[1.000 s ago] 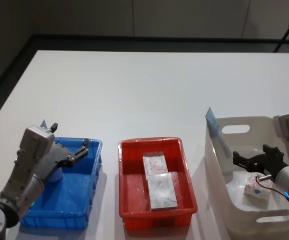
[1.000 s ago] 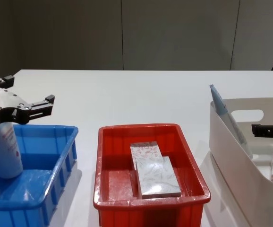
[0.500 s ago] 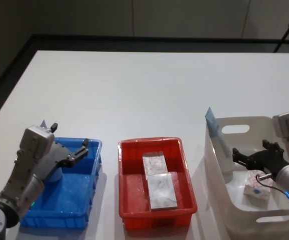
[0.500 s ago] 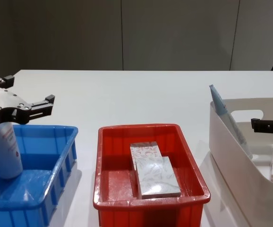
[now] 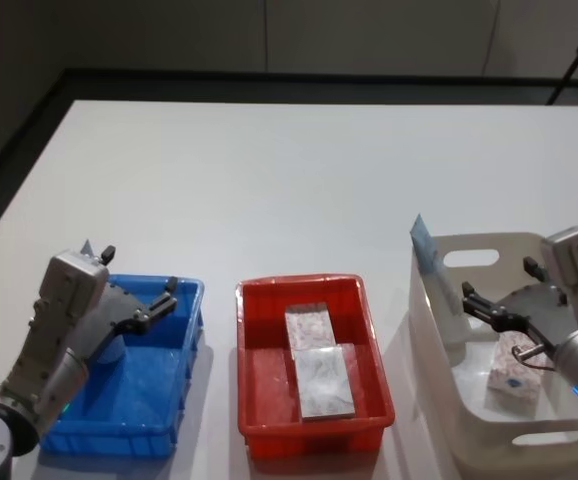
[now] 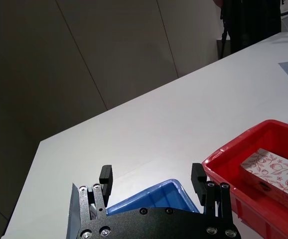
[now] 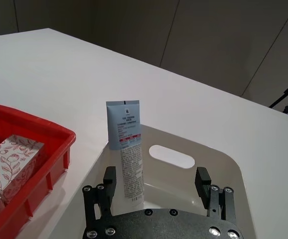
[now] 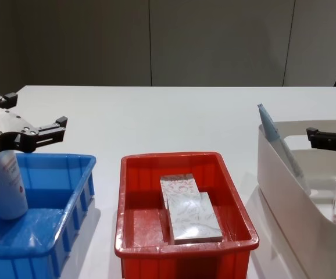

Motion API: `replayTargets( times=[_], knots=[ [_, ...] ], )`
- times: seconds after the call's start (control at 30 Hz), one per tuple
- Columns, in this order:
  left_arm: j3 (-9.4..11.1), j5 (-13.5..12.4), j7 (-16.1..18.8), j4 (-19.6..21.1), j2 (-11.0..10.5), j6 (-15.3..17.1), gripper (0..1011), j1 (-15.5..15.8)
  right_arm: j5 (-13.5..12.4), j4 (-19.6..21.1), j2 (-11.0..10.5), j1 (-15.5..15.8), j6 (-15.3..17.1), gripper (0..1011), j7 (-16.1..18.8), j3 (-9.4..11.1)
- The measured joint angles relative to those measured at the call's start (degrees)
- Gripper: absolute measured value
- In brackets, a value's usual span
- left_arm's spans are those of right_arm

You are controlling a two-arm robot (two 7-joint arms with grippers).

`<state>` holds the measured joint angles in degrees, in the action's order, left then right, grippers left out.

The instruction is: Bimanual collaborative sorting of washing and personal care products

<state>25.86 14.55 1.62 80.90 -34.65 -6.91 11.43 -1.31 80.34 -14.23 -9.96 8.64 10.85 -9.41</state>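
A pale-blue tube (image 5: 431, 262) leans against the white bin's near-left wall (image 7: 128, 149), and a flat leaf-pattern box (image 5: 514, 367) lies on that bin's floor. My right gripper (image 5: 499, 278) hovers open above the bin with nothing between its fingers (image 7: 155, 174). Two more leaf-pattern boxes (image 5: 316, 372) lie stacked in the red bin (image 5: 259, 400). Another tube (image 8: 6, 183) stands upright in the blue bin (image 8: 69, 192). My left gripper (image 5: 141, 270) hangs open beside that tube's upper end, holding nothing (image 6: 152, 174).
The three bins sit in a row along the table's front edge: blue on the left, red in the middle, white bin (image 5: 489, 445) on the right. Behind them the white table (image 5: 289, 180) stretches bare to its far edge.
My right gripper has risen and moved slightly back from low inside the white bin, still open. The left arm and all products have stayed put.
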Motion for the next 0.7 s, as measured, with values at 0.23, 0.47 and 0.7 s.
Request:
replayTargets(
  times=[0.23, 0.47, 0.7],
  knots=[
    [0.0, 0.0, 0.0, 0.0, 0.0, 0.0, 1002, 0.0, 1.3, 1.7, -0.5, 2.2, -5.3, 1003, 0.0, 0.3],
    [0.0, 0.0, 0.0, 0.0, 0.0, 0.0, 1002, 0.0, 1.9, 3.2, -0.8, 4.9, -10.5, 1003, -0.4, 1.2],
    [0.0, 0.0, 0.0, 0.0, 0.0, 0.0, 1001, 0.0, 2.0, 3.2, -0.8, 4.9, -10.4, 1003, -0.4, 1.3]
  ],
)
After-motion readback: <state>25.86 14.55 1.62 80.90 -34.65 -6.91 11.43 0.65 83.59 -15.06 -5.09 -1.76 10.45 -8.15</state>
